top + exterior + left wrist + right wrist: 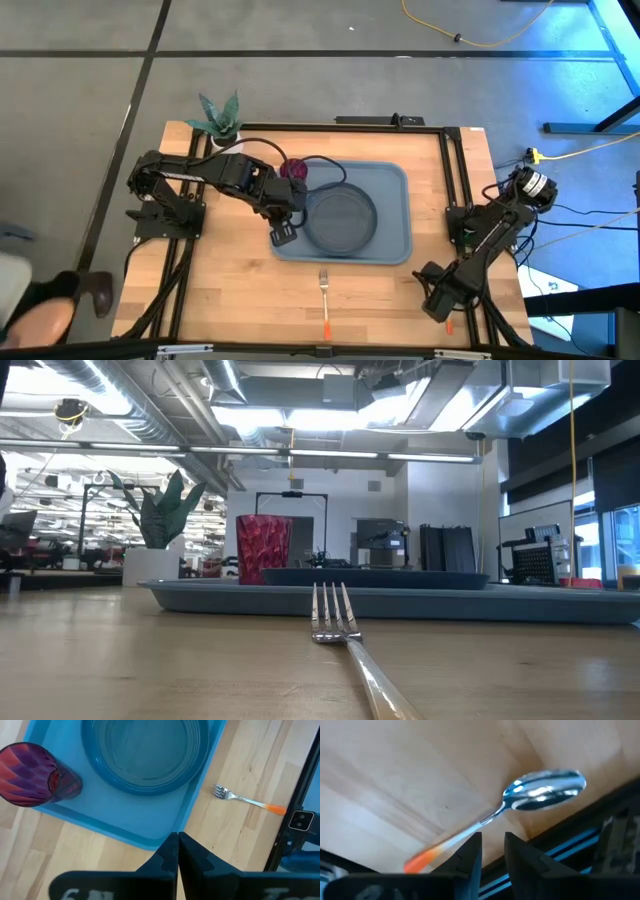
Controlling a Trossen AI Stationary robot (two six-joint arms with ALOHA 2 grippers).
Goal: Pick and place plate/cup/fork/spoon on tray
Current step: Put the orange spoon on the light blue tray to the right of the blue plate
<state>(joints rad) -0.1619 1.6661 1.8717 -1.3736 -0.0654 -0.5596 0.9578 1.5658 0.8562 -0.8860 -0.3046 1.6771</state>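
Still, the left gripper (283,236) hung empty with fingers pressed together at the tray's (398,180) left near corner. The right gripper (492,851), fingers slightly parted, hovered over the spoon (520,805) at the table's right near edge. The spoon looked light, stiff and slippery, so the slim orange handle seemed the best place to pinch.

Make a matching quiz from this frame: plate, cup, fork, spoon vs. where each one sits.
Things:
1. plate
2. cup
3. fork
4. spoon

Places:
A. on the bare table, just off the tray's near long edge
B. in the middle of the tray
C. at a corner of the tray
D. on the table under the right gripper

Pairs: 1-B, 2-C, 3-A, 4-D
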